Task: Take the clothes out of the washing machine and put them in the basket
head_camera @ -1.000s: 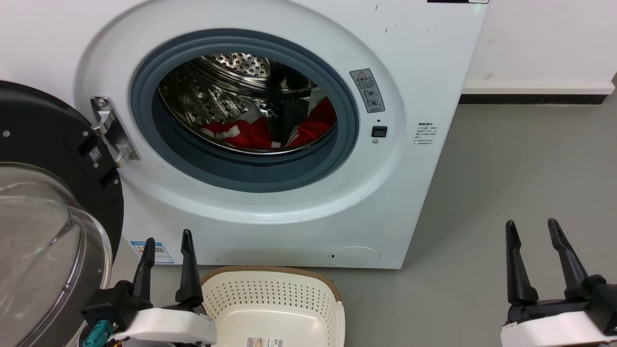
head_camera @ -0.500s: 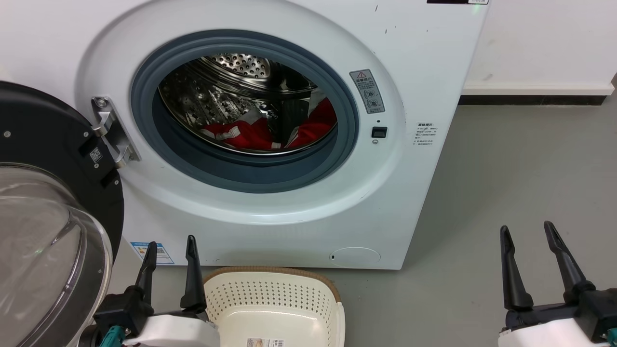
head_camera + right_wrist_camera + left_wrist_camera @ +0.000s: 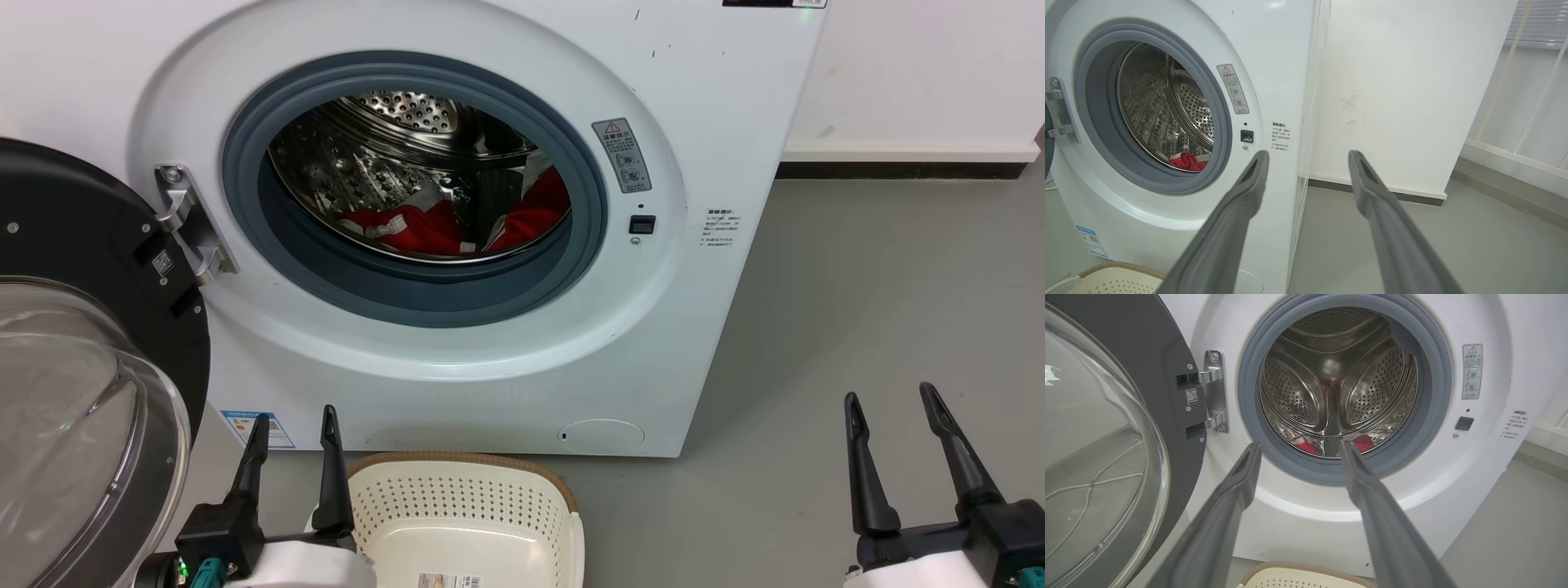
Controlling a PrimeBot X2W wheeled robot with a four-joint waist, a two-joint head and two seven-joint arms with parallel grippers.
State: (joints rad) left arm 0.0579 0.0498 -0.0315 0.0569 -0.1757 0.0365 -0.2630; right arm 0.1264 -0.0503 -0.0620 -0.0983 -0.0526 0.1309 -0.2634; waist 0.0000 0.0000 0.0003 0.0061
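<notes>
Lying low in the drum, the clothes (image 3: pixel 416 233) stretch nine-to-three inside the washing machine (image 3: pixel 490 359), its door (image 3: pixel 73 245) open at nine o'clock. The basket (image 3: pixel 457 498) sits at six. Both the left jaws and the right jaws gape, empty. The right wrist view adds the wall (image 3: pixel 1404 81) at three.

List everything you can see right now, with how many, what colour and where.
washing machine: one, white, straight ahead, porthole open
door: one, black frame with clear glass, swung open at the left
clothes: count unclear, red with white, at the drum's bottom
basket: one, cream with brown rim, on the floor before the machine
warning label: one, grey, right of the porthole
floor: grey, right of the machine
wall: white, behind at the right
left claw: one, dark, open, left of the basket
right claw: one, dark, open, lower right over the floor
</notes>
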